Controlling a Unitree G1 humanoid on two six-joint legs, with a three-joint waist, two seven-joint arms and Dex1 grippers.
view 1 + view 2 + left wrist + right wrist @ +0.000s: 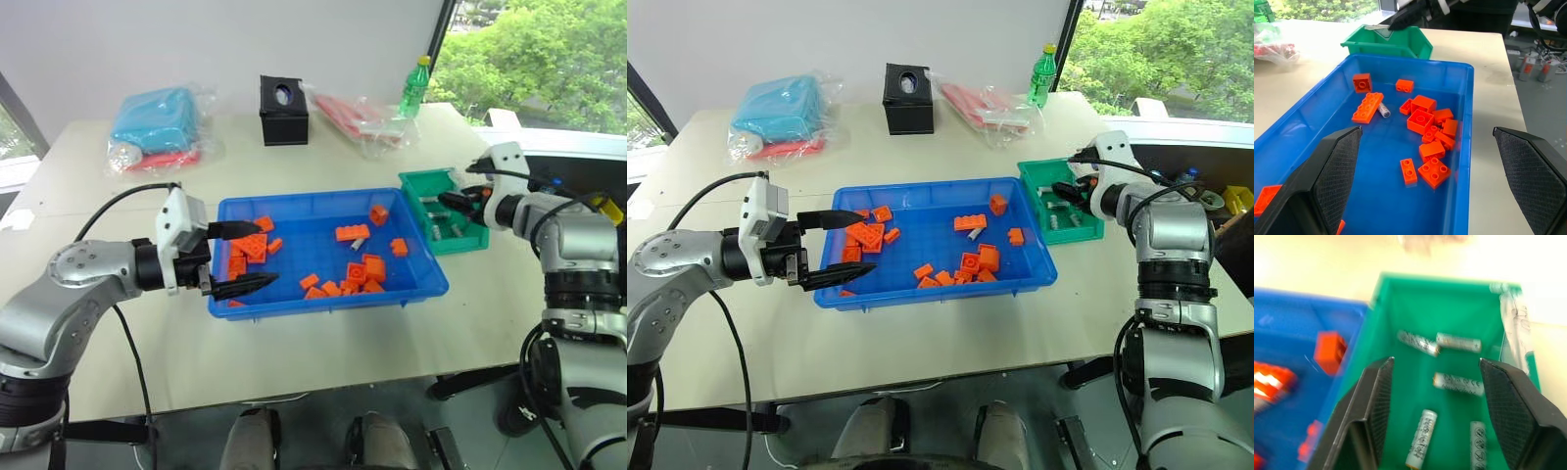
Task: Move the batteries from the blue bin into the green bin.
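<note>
Right gripper [458, 204] hovered over the green bin [421, 183] at right of centre in the head view, fingers spread about halfway, nothing between them. Five batteries [1458, 384] lay loose on the bin floor in the right wrist view, none touching the pads.

Left gripper [240, 258] sat at the left end of the blue bin [323, 305], jaws wide open and empty, one finger above the rim, one just inside.

One battery [1384, 109] remained in the blue bin, centre-left of the left wrist view, touching the end of a long orange brick [1367, 107], other bricks near it. No further batteries spotted among the bricks; some perhaps hidden.

Judged as the release step just finished, with the next pick still to make. For a clean pick: approach from above with fingers straddling the cylinder across its short axis, on the side away from the long brick, so as to avoid clamping the brick too. Slow closing advised; a round, smooth battery likely to roll or squirt from the pads.
</note>
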